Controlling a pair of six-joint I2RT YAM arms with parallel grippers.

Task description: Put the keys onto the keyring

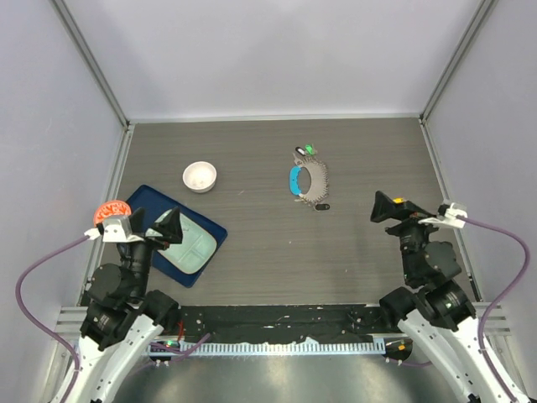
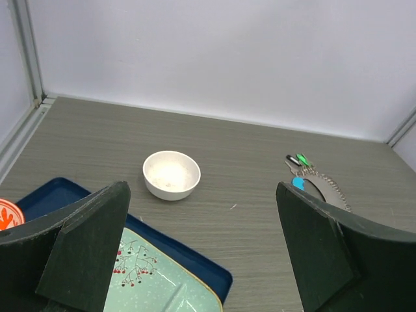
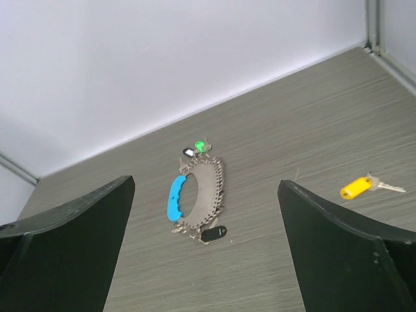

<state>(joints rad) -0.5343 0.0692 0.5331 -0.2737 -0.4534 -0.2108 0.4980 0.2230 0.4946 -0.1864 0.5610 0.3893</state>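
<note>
Nearest you, the left jaws are standing wide above the blue tray [image 1: 147, 200], and the right jaws are gaping wide, holding nothing. Farther out, the keyring [image 1: 309, 180] is lying mid-table [image 1: 252, 243], with a black-headed key [image 1: 299, 151] lying at its far end.

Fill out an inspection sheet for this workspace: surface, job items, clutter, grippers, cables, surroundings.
Surface: grey wood-grain table.
Job's things: keyring lies flat mid-table, with its blue tag on the left side. A black-headed key is at its near end; cannot tell if it is threaded on. A yellow-tagged key lies loose, apart from the ring.
Clutter: white bowl; pale green plate on blue tray.
Grippers: left gripper and right gripper are open, fingers wide, holding nothing.
Cables: left cable and right cable, both purple, loop away from the items.
Surroundings: plain pale walls with metal frame posts.
</note>
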